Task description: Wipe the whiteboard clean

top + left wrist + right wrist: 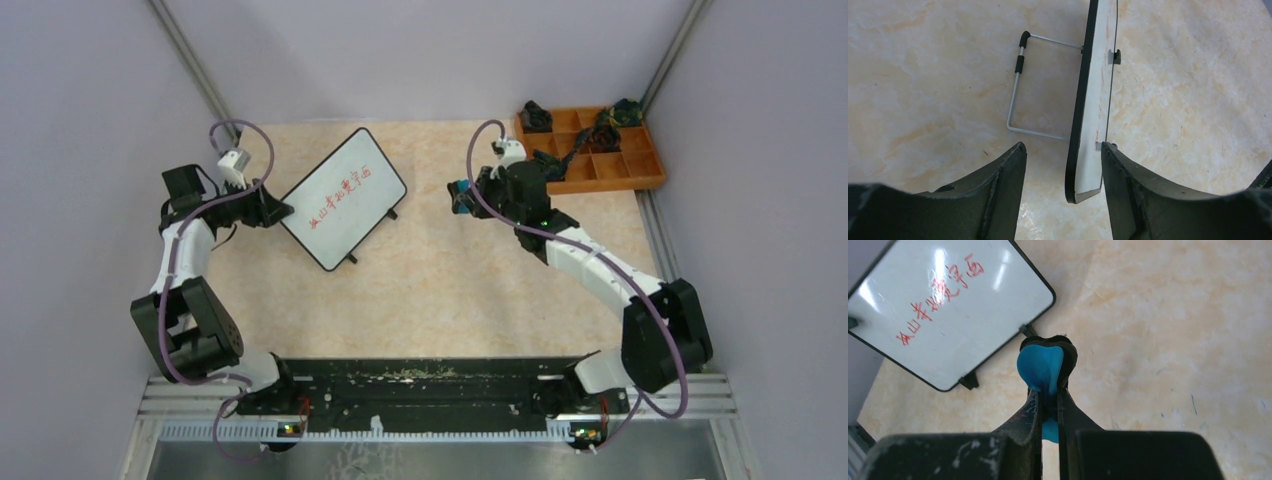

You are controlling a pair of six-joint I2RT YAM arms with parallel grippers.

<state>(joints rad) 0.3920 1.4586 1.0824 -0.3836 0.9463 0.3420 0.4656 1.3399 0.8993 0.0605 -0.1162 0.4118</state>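
Note:
The whiteboard stands tilted on its two black feet at the back left and carries red writing. It also shows in the right wrist view. My left gripper is open at the board's left corner. In the left wrist view the board is edge-on between the fingers of my left gripper. It lies against the right finger and apart from the left one. My right gripper is shut on a blue eraser, held above the table right of the board. The eraser also shows in the top view.
A wire stand props the board from behind. An orange compartment tray with several black items sits at the back right. Grey walls close in on both sides. A black rail runs along the near edge.

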